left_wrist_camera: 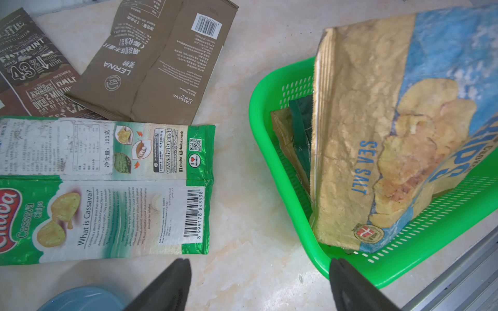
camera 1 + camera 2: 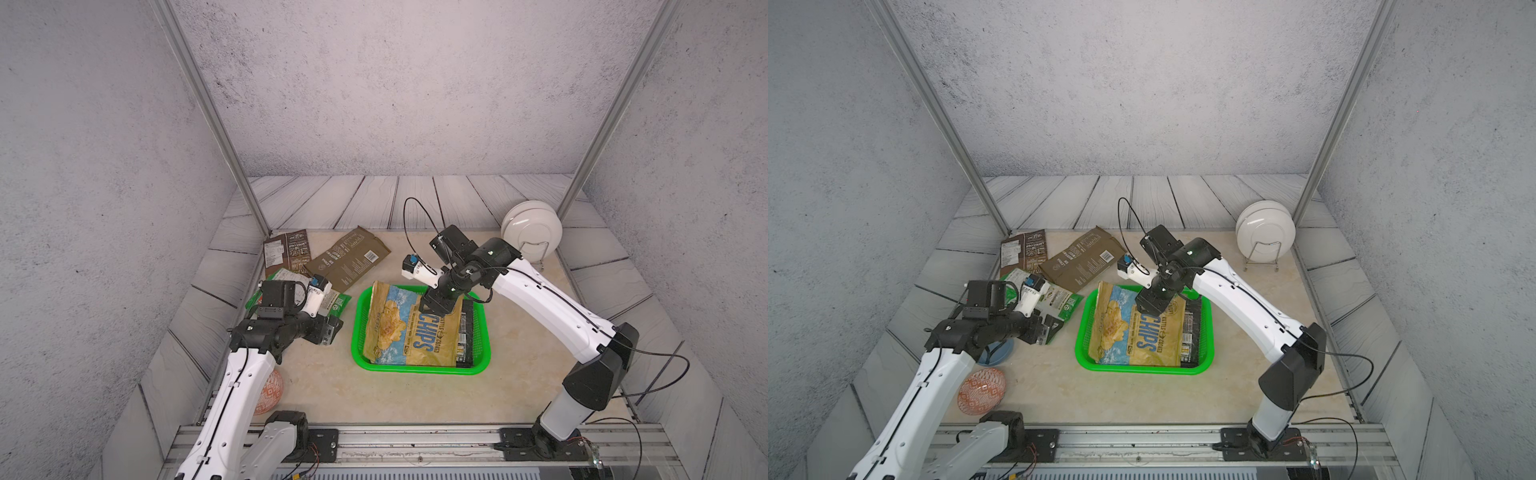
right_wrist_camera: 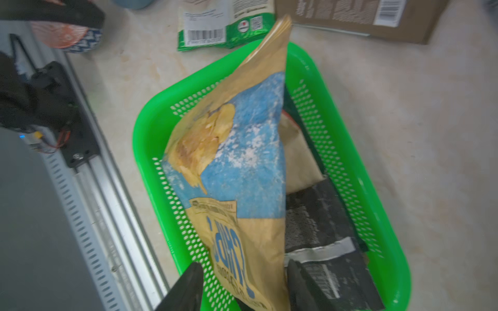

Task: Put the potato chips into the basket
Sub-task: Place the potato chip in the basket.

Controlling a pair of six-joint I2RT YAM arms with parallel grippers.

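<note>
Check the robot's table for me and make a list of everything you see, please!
Surface: beige tabletop, no spills seen.
Job's things: green basket holds yellow-blue bag over black bag; brown bag, olive bag, light green bag lie outside.
Clutter: upright white plates, orange patterned round object, blue dish.
Grippers: left gripper open, empty; right gripper open, jaws either side of yellow-blue bag.
Cables: black cable loops above right gripper.
Surroundings: grey walls, metal rail at front.

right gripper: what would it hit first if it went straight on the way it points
Probably the yellow and blue chip bag in the green basket; the right gripper points down at it.
</note>
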